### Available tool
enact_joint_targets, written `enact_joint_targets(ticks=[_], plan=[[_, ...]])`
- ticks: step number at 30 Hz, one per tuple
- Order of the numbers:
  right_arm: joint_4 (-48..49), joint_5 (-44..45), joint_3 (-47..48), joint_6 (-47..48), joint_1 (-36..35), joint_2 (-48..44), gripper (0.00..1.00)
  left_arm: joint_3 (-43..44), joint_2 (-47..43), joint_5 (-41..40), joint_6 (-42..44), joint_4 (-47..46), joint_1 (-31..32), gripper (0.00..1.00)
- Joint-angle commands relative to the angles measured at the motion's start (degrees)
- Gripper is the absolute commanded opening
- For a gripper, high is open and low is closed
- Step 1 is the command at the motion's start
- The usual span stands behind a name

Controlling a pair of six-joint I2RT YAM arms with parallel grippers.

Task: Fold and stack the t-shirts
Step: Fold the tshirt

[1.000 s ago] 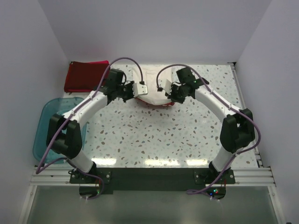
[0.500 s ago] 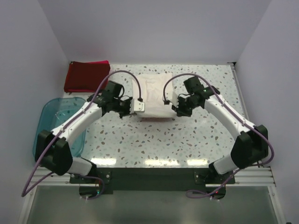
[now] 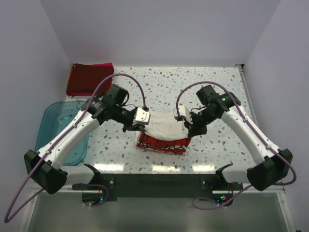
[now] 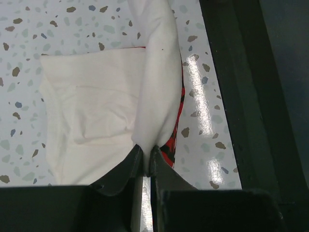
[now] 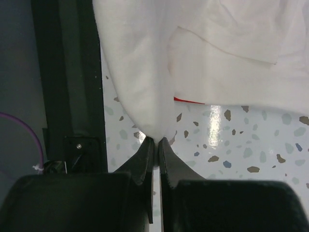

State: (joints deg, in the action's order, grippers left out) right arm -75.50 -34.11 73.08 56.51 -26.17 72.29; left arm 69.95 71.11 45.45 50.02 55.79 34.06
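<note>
The cream-white t-shirt [image 3: 164, 126] hangs between my two grippers over the middle of the table, its red print panel [image 3: 161, 144] showing along the near edge. My left gripper [image 3: 140, 123] is shut on the shirt's left edge; the left wrist view shows white cloth [image 4: 159, 87] pinched between the closed fingers [image 4: 166, 169]. My right gripper [image 3: 189, 125] is shut on the right edge; the right wrist view shows a cloth fold [image 5: 145, 87] in the closed fingers [image 5: 169, 159]. A dark red shirt [image 3: 88, 79] lies folded at the far left corner, with a pink shirt's edge [image 3: 99, 65] under it.
A translucent teal tub [image 3: 54, 126] stands at the table's left edge beside the left arm. The black front rail [image 3: 159, 184] runs along the near edge just below the shirt. White walls close in the back and both sides.
Both grippers have pulled the cream-white shirt from the far middle of the table toward the near edge. The red print panel now shows below the white cloth.
</note>
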Motion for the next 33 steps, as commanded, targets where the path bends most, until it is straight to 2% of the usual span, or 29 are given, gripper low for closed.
enact_joint_targets(ticks=[1,6,9,14,22,27,33], plan=[[-1.7,-1.7,6.1,4.0,1.6,7.9,0.0,4.5,6.0,1.1,1.9,2.4,-4.3,0.0],[-1.4,-1.3,13.6,5.8,2.9,20.3,0.0,8.2,16.2,3.7,7.5,3.7,-12.0,0.0],[-1.4,-2.1,16.4,6.2,4.0,27.5,0.0,8.8,20.6,3.1,8.5,1.3,-13.9,0.0],[-0.3,-2.4,21.9,5.2,5.4,37.5,0.0,10.6,27.9,1.3,8.9,-2.4,-15.0,0.0],[3.2,-1.3,28.3,1.1,7.0,51.8,0.0,10.9,38.9,-1.7,4.1,-10.5,-15.7,0.03],[4.5,-2.6,25.8,0.3,7.1,53.2,0.02,5.6,37.8,-1.4,5.3,-13.7,-15.9,0.12],[7.4,-4.7,16.4,0.4,6.5,47.9,0.02,0.7,33.4,2.5,9.8,-9.3,-16.0,0.11]])
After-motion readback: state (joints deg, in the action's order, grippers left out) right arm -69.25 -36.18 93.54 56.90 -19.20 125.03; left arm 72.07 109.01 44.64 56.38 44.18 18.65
